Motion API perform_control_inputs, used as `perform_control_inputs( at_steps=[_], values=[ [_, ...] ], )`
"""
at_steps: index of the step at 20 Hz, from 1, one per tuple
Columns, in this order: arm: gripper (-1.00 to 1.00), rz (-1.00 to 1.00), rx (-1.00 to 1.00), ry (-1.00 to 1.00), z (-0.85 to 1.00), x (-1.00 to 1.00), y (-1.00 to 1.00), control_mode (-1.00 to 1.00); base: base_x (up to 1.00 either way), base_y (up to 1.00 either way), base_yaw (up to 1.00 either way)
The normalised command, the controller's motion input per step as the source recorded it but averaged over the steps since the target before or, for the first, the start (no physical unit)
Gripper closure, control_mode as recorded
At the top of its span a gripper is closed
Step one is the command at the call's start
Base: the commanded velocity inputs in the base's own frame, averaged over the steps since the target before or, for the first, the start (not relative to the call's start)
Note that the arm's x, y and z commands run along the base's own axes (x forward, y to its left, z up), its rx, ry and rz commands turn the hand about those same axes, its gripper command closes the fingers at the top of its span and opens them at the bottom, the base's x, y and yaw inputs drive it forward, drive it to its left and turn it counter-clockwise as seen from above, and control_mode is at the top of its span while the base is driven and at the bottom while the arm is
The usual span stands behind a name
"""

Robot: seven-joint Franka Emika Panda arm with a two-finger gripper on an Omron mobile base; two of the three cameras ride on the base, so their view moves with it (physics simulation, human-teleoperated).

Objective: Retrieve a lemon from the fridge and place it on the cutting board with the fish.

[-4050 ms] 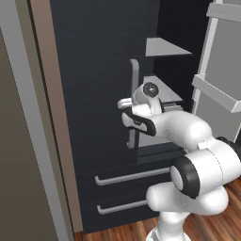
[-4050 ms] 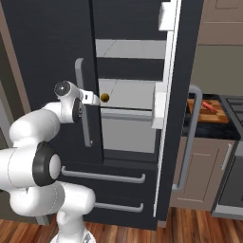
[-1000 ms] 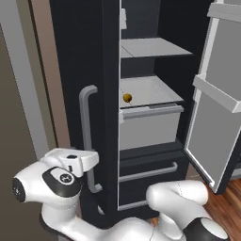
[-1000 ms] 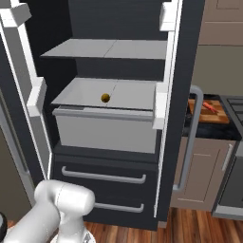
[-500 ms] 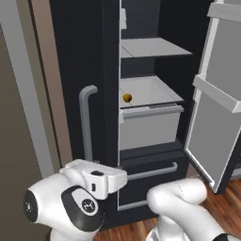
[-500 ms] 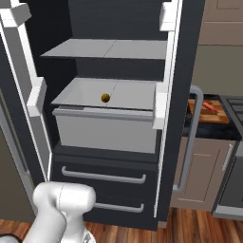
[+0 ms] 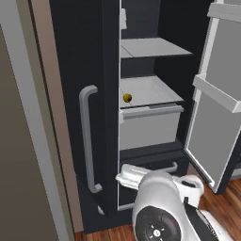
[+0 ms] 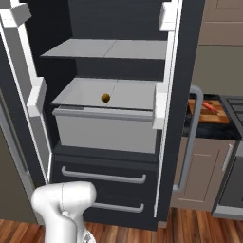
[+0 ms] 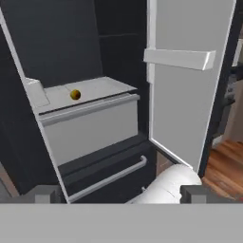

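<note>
Fridge (image 8: 118, 28) doors wide open, lemon (image 8: 105, 98) alone on its lower shelf; tool (image 9: 116, 197) spread wide below it, holding nothing.

Fridge (image 8: 175, 118): tall, black, both doors swung open, grey shelves and two lower drawers exposed. Lemon (image 8: 105, 98): small, yellow-orange, resting alone on the light grey shelf above the bin. Cutting board (image 8: 209, 113): orange-brown, on the counter right of the fridge, carrying the reddish fish (image 8: 210, 107).
</note>
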Motion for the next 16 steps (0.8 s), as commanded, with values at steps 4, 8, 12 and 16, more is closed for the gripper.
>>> perform_control_inputs(
  at_steps=[4,8,12,16],
  values=[
    [-1.0,0.17,0.48,0.0,0.43,-0.25,-1.0,-1.0,0.0,0.0,0.0],
    [-1.0,0.06,0.57,0.23,0.25,0.17,-1.0,-1.0,0.0,0.0,0.0],
    [-1.0,-0.04,0.8,0.31,-0.21,0.42,-0.87,-1.0,0.0,0.0,0.0],
    [-1.0,-0.06,0.67,0.22,-0.65,0.68,-0.1,-1.0,0.0,0.0,0.0]
  ],
)
